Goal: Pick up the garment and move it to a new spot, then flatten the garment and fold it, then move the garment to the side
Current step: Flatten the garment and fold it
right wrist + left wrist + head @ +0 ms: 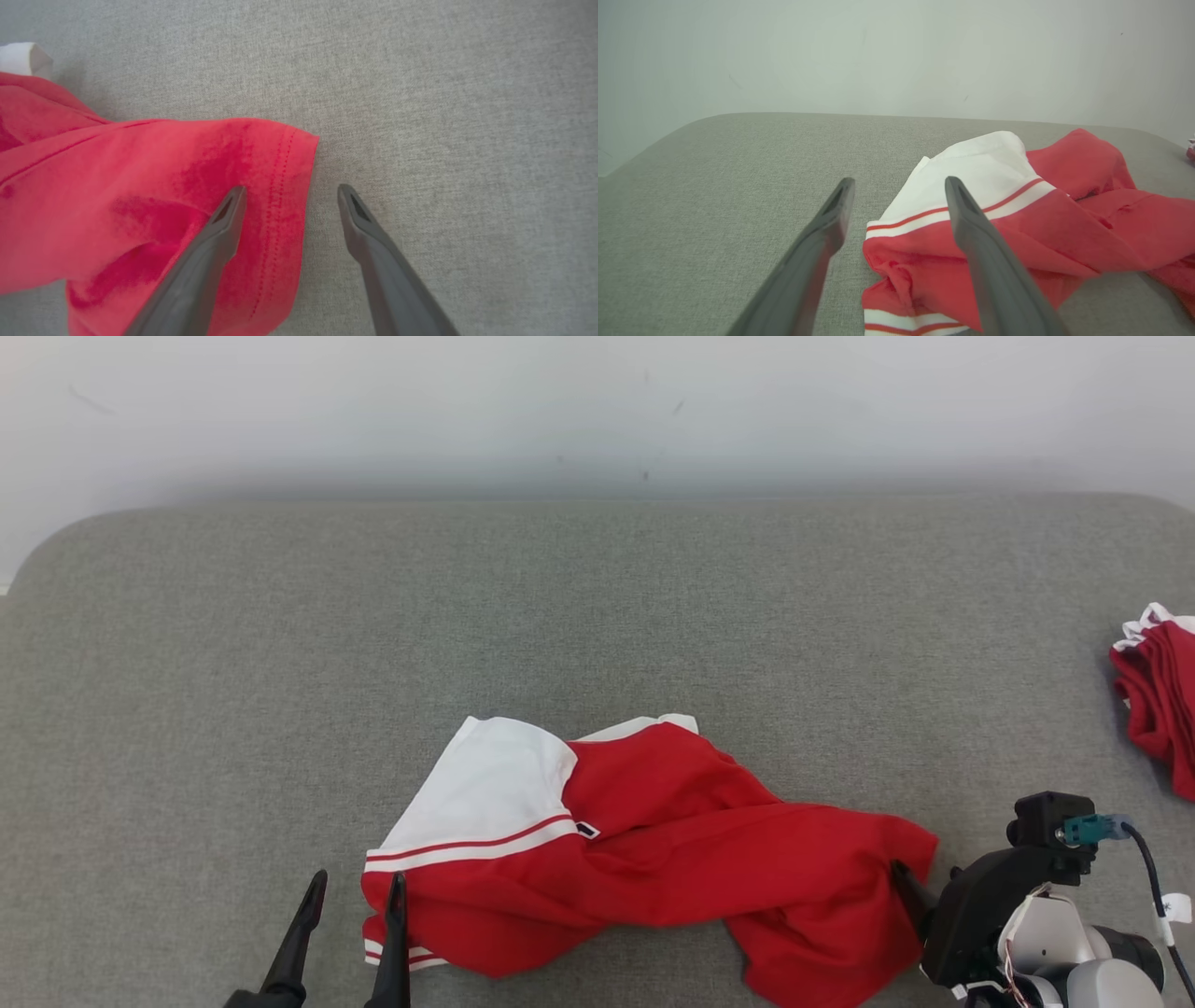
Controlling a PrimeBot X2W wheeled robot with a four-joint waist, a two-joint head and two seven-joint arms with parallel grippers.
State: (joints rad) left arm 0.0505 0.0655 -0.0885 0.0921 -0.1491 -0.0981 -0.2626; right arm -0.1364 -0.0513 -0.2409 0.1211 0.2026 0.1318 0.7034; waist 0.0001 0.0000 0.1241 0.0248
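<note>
A red garment [672, 859] with a white sleeve and red-and-white striped trim lies crumpled on the grey table [597, 616], near its front edge. My left gripper [359, 887] stands open at the garment's left end, one finger over the striped hem [915, 224], the other over bare table. My right gripper [289, 193] is open too, straddling the stitched right hem [285, 177]: its left finger is over red cloth, its right finger over the table. In the head view the right gripper's wrist [1008, 896] sits at the garment's right end. Neither gripper holds anything.
A second red garment with white trim [1158, 700] lies bunched at the table's right edge. A pale wall [597, 411] rises behind the table's rounded far edge. Grey tabletop stretches behind and to the left of the garment.
</note>
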